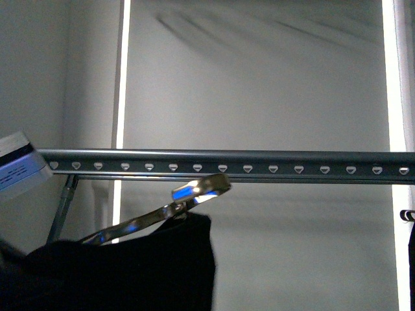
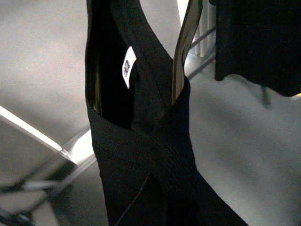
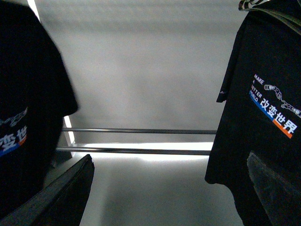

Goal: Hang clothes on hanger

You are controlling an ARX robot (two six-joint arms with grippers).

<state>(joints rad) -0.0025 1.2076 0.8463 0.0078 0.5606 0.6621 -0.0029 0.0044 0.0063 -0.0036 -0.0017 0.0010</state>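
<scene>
- While the clothes (image 1: 130, 272) are seen low at the left of the front view, their metal hook (image 1: 202, 188) is slanted from lower left to upper right, tip uppermost.
- Hook tip is noted just beneath the hanger (image 1: 259, 157) and not looped over it; contact cannot be told.
- Hanger's long axis is laid level, spanning the front view from side to side.
- Left claw is not seen in any view, so its grip cannot be told. The neckline and white label (image 2: 128, 67) are seen close before its wrist camera.
- Right claw (image 3: 169, 160) is spread wide, with nothing held between its fingers (image 3: 61, 197).
- Printed black shirts (image 3: 263, 117) are hung to either side of the right claw; open room and two thin bars (image 3: 141, 131) are found straight ahead between them.
- Hanger face is seen bare from the hook to another dark garment (image 1: 410, 259) at the far edge.
</scene>
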